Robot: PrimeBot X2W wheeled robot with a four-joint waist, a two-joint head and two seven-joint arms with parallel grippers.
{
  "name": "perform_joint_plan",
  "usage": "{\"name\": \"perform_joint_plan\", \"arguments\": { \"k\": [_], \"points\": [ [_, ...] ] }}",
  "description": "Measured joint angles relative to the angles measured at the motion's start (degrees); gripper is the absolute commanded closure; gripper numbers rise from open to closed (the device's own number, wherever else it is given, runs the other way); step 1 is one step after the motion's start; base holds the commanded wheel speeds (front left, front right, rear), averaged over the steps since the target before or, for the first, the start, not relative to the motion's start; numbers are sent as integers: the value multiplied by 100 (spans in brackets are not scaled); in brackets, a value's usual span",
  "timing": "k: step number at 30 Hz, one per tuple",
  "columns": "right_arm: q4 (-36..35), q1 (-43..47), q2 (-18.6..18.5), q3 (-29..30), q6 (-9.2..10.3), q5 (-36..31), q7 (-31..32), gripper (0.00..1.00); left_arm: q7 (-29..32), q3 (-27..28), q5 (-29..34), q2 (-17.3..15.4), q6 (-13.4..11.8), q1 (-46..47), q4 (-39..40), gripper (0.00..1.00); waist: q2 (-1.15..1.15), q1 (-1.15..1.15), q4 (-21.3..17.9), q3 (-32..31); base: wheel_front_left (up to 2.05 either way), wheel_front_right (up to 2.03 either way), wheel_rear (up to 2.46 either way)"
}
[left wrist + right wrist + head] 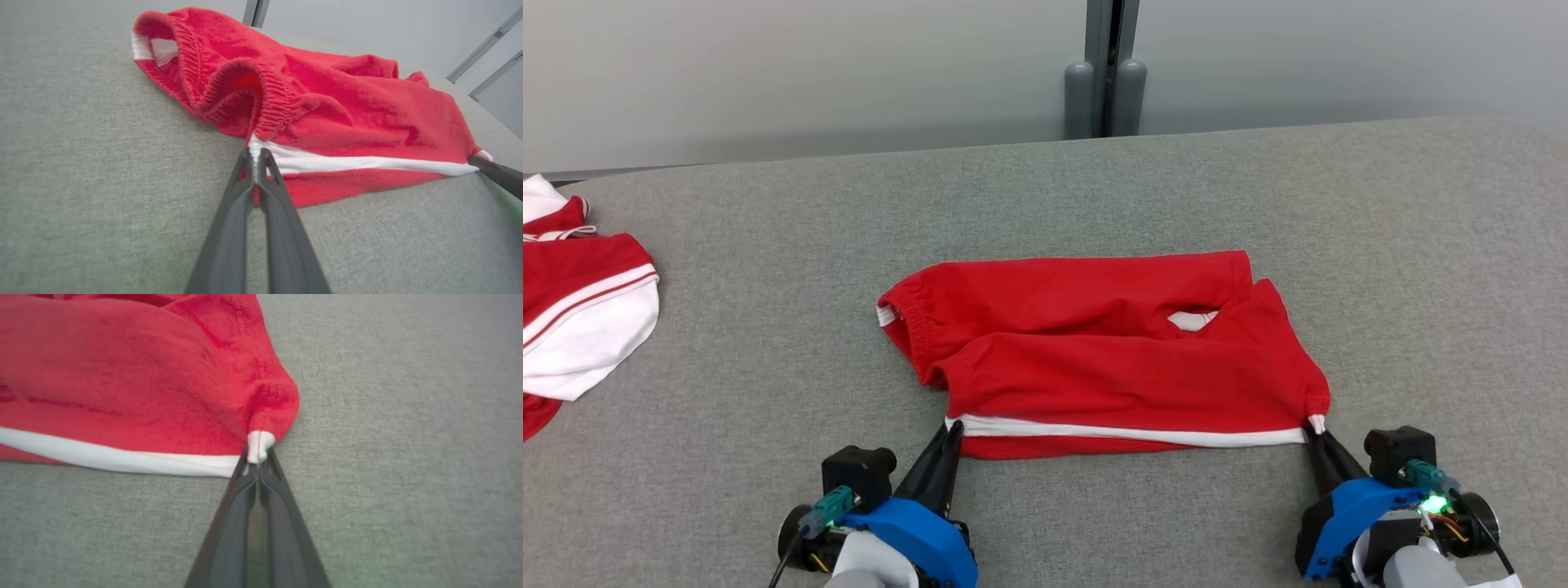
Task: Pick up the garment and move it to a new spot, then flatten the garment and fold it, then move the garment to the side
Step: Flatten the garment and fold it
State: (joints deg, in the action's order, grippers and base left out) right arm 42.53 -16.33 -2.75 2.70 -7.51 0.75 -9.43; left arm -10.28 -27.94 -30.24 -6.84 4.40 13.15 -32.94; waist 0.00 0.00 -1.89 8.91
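- The garment [1111, 343], red with a white stripe, lies loosely folded near the middle of the grey tabletop [1094, 188], with its elastic waistband toward the robot's left.
- The left gripper [953, 431] has its jaws pinched on the stripe at the near left corner.
- The right gripper [1313, 431] has its jaws pinched on the white tip of the near right corner.
- Other red-and-white clothing [580, 310] lies at the left edge, well apart.

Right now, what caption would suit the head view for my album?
Left tool and right tool pinch the red shorts by the near corners on a grey table.
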Motion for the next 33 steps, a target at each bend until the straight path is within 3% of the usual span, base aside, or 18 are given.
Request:
{"name": "perform_joint_plan", "arguments": {
  "k": [8, 16, 26, 33],
  "points": [
    [-982, -59, -5, -30, 1, 175, -186, 100, -254, 111, 62, -145, -42, 124, 616, 100, 0, 0, -56, -105, 0, 0, 0],
    [-3290, -14, -219, -197, 1, 517, 379, 100, -336, 257, 314, -516, -142, 393, 2108, 100, 0, 0, -116, -376, 0, 0, 0],
    [-6306, -110, -446, -24, 2, 592, 1577, 100, 634, 631, 678, -1438, -285, 1360, 4721, 100, 0, -1, -162, -585, 0, 0, 0],
    [-7091, -308, -378, 171, 2, 673, 2227, 100, 1564, 709, 414, -1636, -183, 2105, 5490, 100, 0, -2, -208, -432, 0, 0, 0]
  ]
}}
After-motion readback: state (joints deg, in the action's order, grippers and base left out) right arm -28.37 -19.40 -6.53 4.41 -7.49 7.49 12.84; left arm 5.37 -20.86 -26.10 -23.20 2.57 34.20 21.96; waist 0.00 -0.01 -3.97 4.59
